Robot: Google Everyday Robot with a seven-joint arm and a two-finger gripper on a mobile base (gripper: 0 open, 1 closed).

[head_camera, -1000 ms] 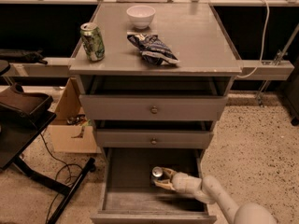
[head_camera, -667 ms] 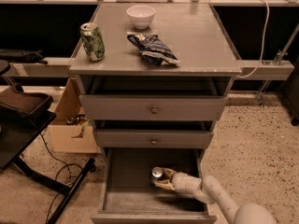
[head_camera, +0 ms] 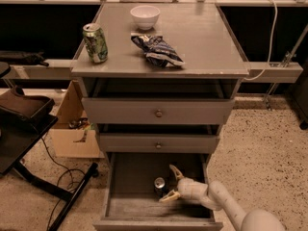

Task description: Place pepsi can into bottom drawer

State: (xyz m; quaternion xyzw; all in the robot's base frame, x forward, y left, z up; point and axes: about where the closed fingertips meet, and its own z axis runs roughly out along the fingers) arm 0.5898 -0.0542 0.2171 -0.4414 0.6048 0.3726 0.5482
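My cream two-finger gripper (head_camera: 172,183), spread wide and holding nothing, sits in the deep grey bottom drawer (head_camera: 130,208), letting the small dark silver-topped pepsi can (head_camera: 160,186) stand upright just left

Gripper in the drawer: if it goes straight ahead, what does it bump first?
Probably the pepsi can. The gripper sits open in the bottom drawer, pointing left, and the can stands right at its fingertips; whether they touch is unclear.

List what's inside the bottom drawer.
The pepsi can stands upright on the bottom drawer floor, the gripper open beside it. The drawer's back, beneath the middle drawer, is hidden.
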